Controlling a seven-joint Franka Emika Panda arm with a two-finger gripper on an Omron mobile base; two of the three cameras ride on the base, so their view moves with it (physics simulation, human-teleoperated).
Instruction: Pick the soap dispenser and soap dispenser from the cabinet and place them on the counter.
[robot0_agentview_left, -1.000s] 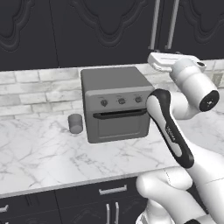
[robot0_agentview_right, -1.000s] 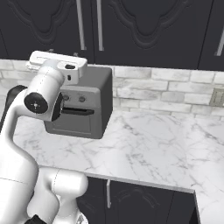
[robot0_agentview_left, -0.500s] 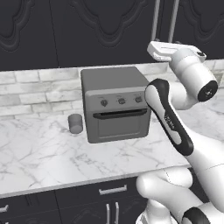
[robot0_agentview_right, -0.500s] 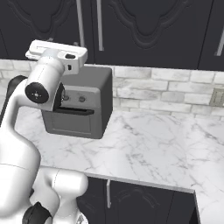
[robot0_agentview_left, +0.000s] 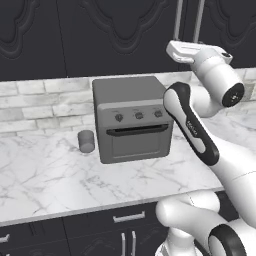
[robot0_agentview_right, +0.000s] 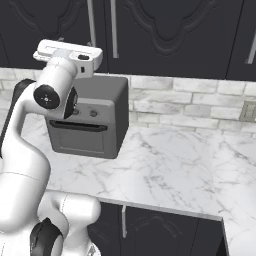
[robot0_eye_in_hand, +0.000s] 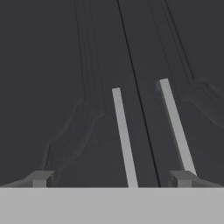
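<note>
i'm aiming the gripper (robot0_eye_in_hand: 111, 179), jaws fully spread and gripping nothing, at the closed cabinet (robot0_eye_in_hand: 52, 65); both soap dispensers are presumably hiding inside. the twin handles (robot0_eye_in_hand: 124, 140) sitting close together risk me snagging the wrong door.

Rendered home kitchen: marble counter (robot0_agentview_left: 45, 185) with a grey toaster oven (robot0_agentview_left: 132, 117) on it, small grey cup (robot0_agentview_left: 86, 141) just left of the oven, pale brick backsplash (robot0_agentview_right: 200, 102) behind, black wall cabinets (robot0_agentview_right: 180, 35) above, black drawers (robot0_agentview_left: 100, 225) below.
</note>
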